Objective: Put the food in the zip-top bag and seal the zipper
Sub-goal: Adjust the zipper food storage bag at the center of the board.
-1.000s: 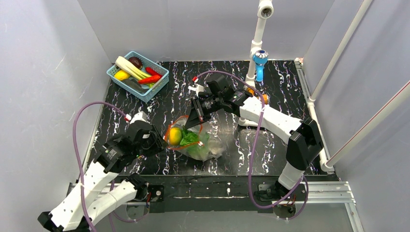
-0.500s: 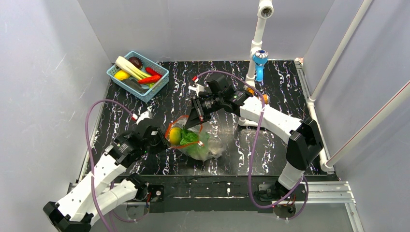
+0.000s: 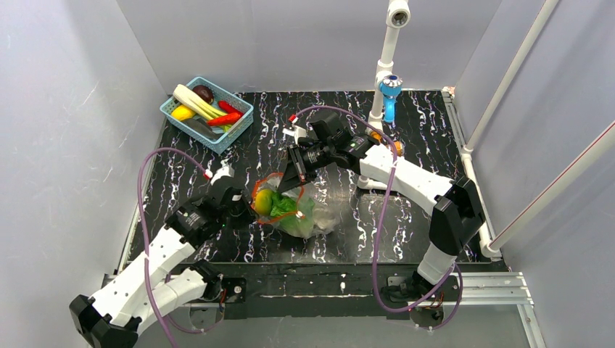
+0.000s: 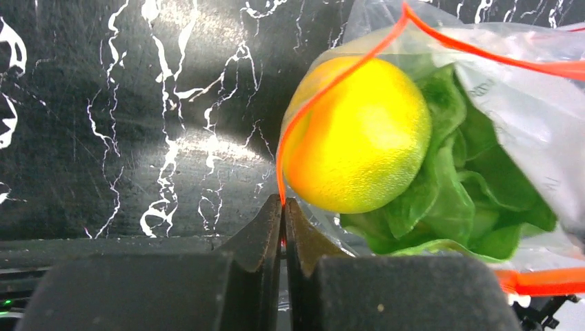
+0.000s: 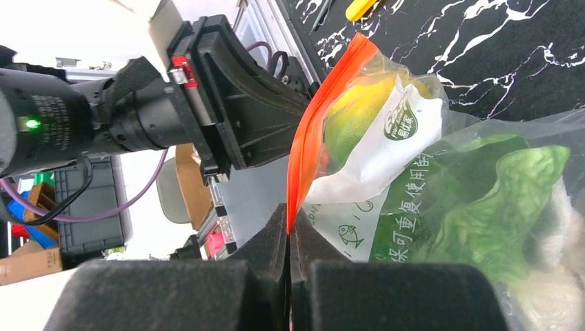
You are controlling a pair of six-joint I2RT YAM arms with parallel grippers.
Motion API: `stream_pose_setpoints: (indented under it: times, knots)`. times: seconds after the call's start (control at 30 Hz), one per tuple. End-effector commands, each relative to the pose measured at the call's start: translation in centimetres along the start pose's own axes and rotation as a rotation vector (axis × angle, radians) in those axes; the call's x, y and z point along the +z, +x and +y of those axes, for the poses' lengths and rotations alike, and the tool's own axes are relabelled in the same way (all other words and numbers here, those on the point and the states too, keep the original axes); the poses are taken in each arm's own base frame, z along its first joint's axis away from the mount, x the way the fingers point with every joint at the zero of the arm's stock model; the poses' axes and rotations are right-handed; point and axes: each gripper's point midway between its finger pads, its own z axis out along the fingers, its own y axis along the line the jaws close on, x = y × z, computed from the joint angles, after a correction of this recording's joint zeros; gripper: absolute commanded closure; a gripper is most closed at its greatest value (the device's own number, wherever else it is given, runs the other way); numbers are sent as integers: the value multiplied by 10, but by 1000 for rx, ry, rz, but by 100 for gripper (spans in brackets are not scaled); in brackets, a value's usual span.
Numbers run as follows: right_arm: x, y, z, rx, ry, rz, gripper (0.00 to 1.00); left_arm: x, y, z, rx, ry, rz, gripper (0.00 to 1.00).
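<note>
The zip-top bag [image 3: 308, 214] lies at mid-table, its mouth facing left and gaping. Inside it are the food pieces: a yellow-green fruit [image 4: 359, 138] at the mouth, green lettuce [image 4: 476, 200] behind it, and a whitish lump [image 5: 555, 234] deeper in. The red zipper [image 4: 331, 89] arcs over the fruit. My left gripper [image 4: 283, 203] is shut on the zipper's near end, just left of the fruit [image 3: 263, 202]. My right gripper [image 5: 288, 210] is shut on the zipper's [image 5: 310, 138] far end, holding that mouth edge up. In the top view, the left gripper [image 3: 249, 206] and right gripper [image 3: 289, 181] flank the mouth.
A blue basket [image 3: 236, 130] with a leek, a red chili and other toy foods stands at the back left. A white pipe post [image 3: 384, 65] with a blue fitting [image 3: 390, 94] rises at the back centre. Side walls close in the table.
My left arm has reached rightward to the bag's mouth and its jaws have shut on the zipper's near end. The right gripper and the bag have stayed put.
</note>
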Motion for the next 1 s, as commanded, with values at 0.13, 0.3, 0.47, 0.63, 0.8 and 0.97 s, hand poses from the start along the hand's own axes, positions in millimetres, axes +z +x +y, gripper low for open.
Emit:
stream_pose_setpoints:
  times: [0.13, 0.3, 0.47, 0.63, 0.8, 0.97]
  knots:
    - [-11, -6, 14, -173, 197, -24, 99, -56, -42, -45, 104, 142, -75, 100]
    - [-32, -13, 15, -313, 441, -73, 99, -89, -37, -80, 51, 315, -7, 100]
    - [-23, -4, -1, -397, 538, -47, 95, -77, -31, -62, -15, 247, -16, 100]
    - [3, 1, -50, -364, 626, 17, 96, -31, -10, -29, 17, 69, 54, 100]
    - [-10, -12, -25, -484, 718, -8, 95, -77, -41, -65, 49, 210, -24, 100]
    - [-19, -14, 33, -552, 583, -74, 91, -109, -51, -86, 35, 302, -30, 100]
